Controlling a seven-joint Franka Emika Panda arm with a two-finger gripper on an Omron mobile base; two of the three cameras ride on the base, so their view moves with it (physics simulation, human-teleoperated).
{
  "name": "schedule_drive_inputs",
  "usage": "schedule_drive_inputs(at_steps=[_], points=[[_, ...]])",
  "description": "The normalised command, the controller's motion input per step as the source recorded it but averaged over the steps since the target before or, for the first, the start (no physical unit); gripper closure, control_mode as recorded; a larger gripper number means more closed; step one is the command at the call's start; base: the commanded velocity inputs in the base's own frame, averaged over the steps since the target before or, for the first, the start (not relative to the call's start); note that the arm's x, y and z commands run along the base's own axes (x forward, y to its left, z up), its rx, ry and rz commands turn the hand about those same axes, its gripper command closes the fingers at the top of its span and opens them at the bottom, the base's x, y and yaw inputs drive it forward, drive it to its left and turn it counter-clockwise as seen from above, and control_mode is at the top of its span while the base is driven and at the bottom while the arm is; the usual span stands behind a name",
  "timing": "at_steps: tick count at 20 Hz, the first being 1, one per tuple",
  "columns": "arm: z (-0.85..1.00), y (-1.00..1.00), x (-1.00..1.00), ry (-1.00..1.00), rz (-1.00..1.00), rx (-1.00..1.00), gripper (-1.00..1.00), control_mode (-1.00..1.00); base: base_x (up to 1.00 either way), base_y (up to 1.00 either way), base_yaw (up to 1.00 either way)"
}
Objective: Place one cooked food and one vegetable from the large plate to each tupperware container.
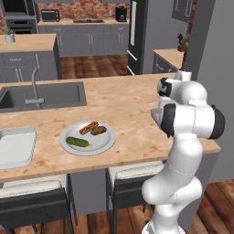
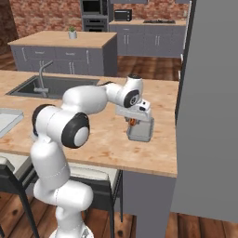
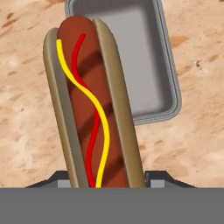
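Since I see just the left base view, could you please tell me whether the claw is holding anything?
Observer: Yes. In the hand view a hot dog stands clamped in the claw.
Operator: Thank you. Where is the claw?
Observer: In the right base view it hangs just over a tray near the right end of the counter.
Operator: Is anything in that tray?
Observer: The part of its floor that the hand view shows is bare; the hot dog hides the rest.
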Motion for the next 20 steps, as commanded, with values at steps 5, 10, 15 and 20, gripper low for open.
schedule_drive_inputs(at_steps=[5, 10, 15, 20], points=[[-0.26, -0.35, 0.41, 0.0, 0.0, -0.02, 1.0, -1.0, 0.0, 0.0, 0.0], [-0.35, -0.29, 0.29, 0.0, 0.01, 0.0, 1.0, -1.0, 0.0, 0.0, 0.0], [-0.29, 0.02, 0.32, 0.0, 0.05, -0.02, 1.0, -1.0, 0.0, 0.0, 0.0], [-0.29, -0.07, 0.22, 0.0, 0.02, 0.0, 1.0, -1.0, 0.0, 0.0, 0.0]])
